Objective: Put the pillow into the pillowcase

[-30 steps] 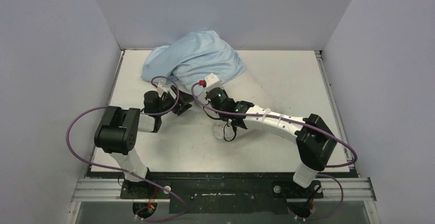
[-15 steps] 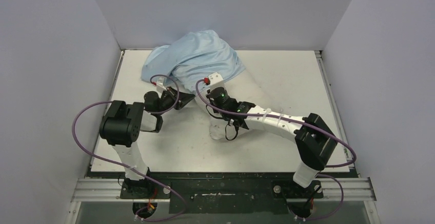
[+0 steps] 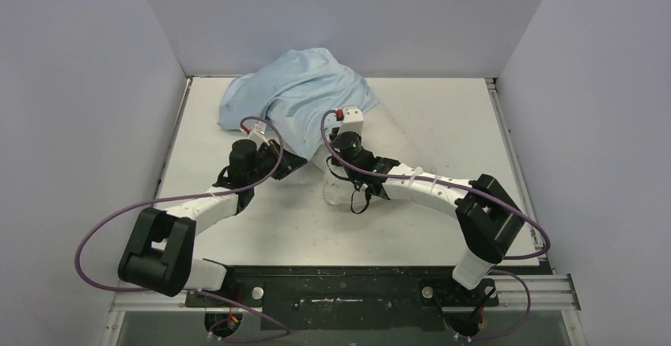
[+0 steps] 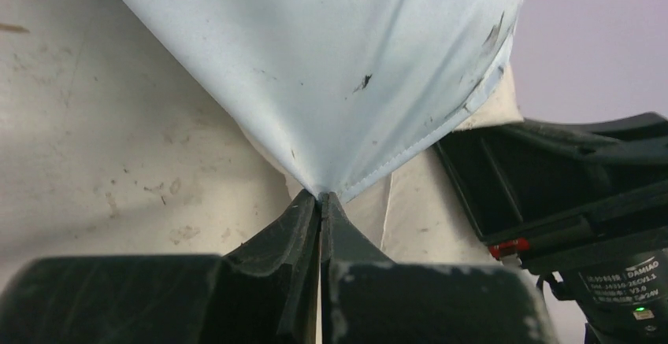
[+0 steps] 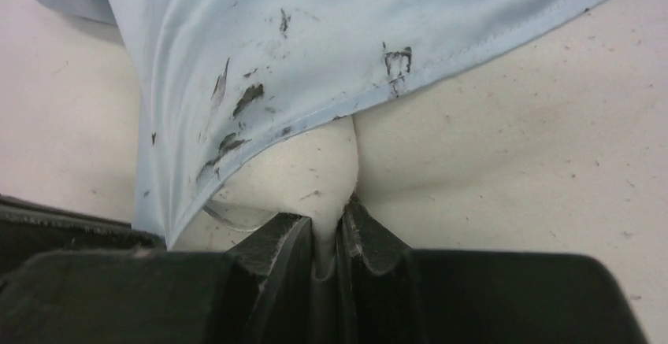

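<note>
Pillowcase (image 3: pixel 301 93) drapes the pillow (image 5: pixel 473 147) on the desk (image 3: pixel 261 227); left gripper (image 4: pixel 320 202) clamps the blue hem, right gripper (image 5: pixel 329 230) pinches pillow fabric just beside it.

White bench top (image 3: pixel 301 235), matte, scuffed and freckled with small dark specks and faint brownish stains, plainest in the left wrist view. Closed in on three sides by bare, pale lilac-grey walls: back wall (image 3: pixel 340 13) along the far edge, left wall (image 3: pixel 79 85) along the left edge, right wall (image 3: pixel 601 85) along the right edge, meeting at the two far corners. Narrow grey strip (image 3: pixel 495 104) down the right edge. Black band (image 3: pixel 340 270) across the near edge, then a silver slotted rail (image 3: pixel 546 290) with a dark plate (image 3: pixel 356 305) bolted at its middle. Glassy grey-green strip (image 3: pixel 356 332) nearest of all. Soft, even light from above; shadows faint and blurred.
</note>
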Robot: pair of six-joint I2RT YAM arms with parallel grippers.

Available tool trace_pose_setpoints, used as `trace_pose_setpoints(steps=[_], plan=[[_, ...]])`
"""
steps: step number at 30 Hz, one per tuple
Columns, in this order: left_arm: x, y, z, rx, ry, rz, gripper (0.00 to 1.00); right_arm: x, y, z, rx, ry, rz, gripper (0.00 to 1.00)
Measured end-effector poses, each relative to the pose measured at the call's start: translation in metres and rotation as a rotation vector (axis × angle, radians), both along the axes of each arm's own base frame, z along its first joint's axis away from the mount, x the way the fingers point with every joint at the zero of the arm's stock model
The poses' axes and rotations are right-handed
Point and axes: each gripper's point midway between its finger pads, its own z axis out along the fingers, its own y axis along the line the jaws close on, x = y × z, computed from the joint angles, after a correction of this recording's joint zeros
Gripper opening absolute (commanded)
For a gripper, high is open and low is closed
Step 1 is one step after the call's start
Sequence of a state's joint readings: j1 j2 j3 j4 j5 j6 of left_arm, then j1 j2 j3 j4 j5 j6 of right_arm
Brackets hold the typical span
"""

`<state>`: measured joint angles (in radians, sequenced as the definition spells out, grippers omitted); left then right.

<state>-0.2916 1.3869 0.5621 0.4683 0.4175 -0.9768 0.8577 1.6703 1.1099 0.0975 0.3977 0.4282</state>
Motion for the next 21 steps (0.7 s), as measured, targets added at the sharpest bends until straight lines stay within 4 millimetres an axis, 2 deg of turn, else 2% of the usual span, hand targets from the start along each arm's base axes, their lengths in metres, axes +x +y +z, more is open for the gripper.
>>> trace_pose_setpoints(steps=[6, 9, 14, 18, 21], plan=[[-0.021, -0.018, -0.003, 0.091, 0.018, -0.028, 0.0, 0.003, -0.005, -0.006, 0.063, 0.005, -0.056, 0.0], [-0.021, -0.025, 0.011, 0.126, 0.011, -0.043, 0.0, 0.005, -0.007, -0.004, 0.086, 0.002, -0.076, 0.0], [-0.013, -0.029, 0.062, 0.167, -0.055, -0.039, 0.0, 0.006, -0.008, 0.017, 0.159, -0.006, -0.064, 0.0], [-0.02, -0.031, 0.116, 0.168, -0.143, -0.031, 0.0, -0.003, -0.004, 0.061, 0.291, -0.025, -0.001, 0.0], [-0.035, -0.041, 0.151, 0.139, -0.208, -0.048, 0.0, -0.016, 0.002, 0.092, 0.414, -0.021, 0.046, 0.0]])
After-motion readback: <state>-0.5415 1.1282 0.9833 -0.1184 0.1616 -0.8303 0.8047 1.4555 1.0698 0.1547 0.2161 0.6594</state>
